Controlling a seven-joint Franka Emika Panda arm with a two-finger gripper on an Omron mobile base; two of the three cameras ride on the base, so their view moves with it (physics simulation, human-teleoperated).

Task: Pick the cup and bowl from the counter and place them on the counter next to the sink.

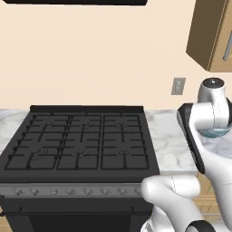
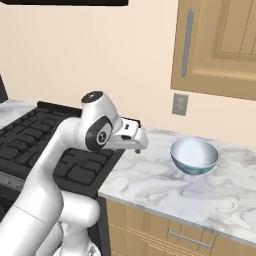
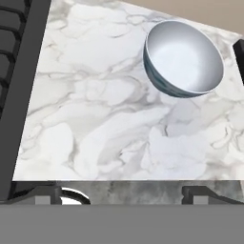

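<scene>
Now arm [image 2: 55,150] bent over counter [image 2: 165,185] beside stove [image 2: 45,145]; jaws spread wide, empty, short of bowl [image 2: 194,155].

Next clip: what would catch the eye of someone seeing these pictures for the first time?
First the white robot arm, bent over the seam between the black stove and the marble counter. Its tool hangs above the counter's left end, jaws wide apart and holding nothing. Next comes the pale blue bowl, standing upright and empty on the counter to the right of the tool, below a wall socket.
</scene>
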